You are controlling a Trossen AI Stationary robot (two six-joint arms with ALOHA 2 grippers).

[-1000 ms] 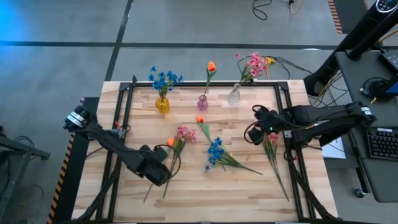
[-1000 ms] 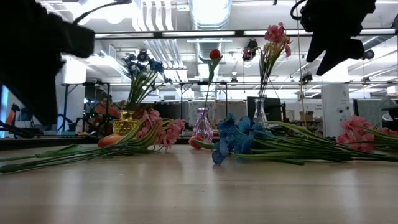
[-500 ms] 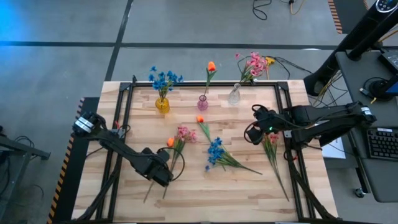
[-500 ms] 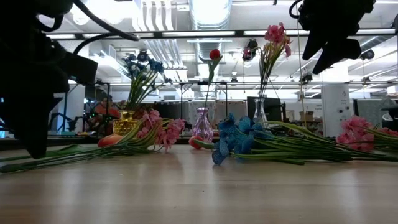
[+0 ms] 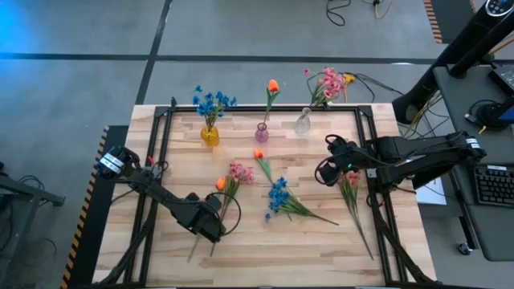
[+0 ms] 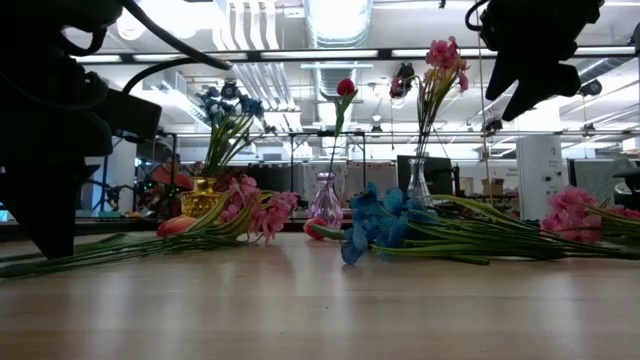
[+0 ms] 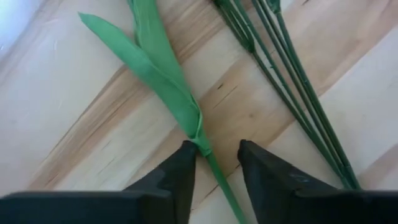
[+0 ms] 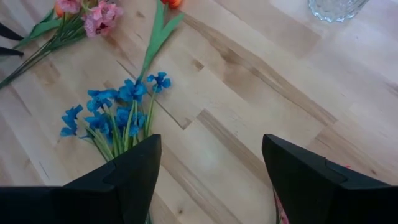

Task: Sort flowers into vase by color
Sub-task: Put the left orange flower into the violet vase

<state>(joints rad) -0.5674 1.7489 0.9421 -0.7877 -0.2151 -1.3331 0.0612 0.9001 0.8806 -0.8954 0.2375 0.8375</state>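
Pale wooden plank table on grey concrete floor; open office with ceiling ducts behind. Left gripper low at front left, fingers narrowed around a green stem, touching or not unclear. Right gripper wide open, empty, above loose blue flowers. 3 vases along far edge.

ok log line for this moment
left hand: astride orange tulip stem, closing | right hand: open above table | vases: three filled
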